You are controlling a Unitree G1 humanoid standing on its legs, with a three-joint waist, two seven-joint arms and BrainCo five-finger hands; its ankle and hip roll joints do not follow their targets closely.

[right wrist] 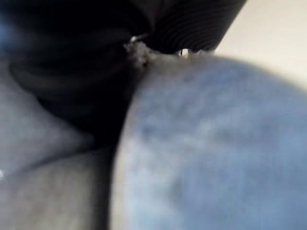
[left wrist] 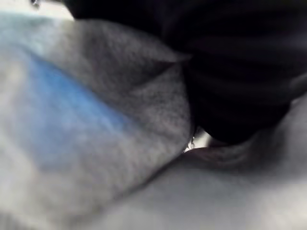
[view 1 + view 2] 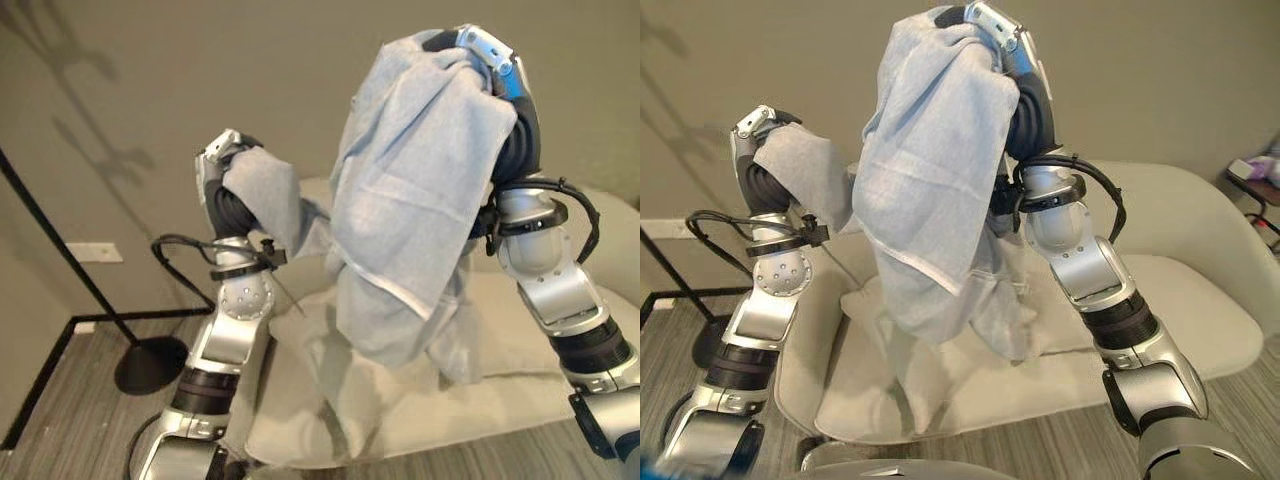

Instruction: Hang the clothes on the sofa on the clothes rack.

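A grey garment (image 3: pixel 420 190) drapes over both raised hands above the sofa (image 3: pixel 1200 260); right hand (image 3: pixel 490 55) and left hand (image 3: pixel 225 160) are cloth-covered, so I cannot tell their grip.

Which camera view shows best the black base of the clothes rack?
The left eye view. There the round black base stands on the floor at the robot's left, with its slanted pole rising from it. In the right eye view the left arm hides most of it. Both wrist views show grey garment close up instead.
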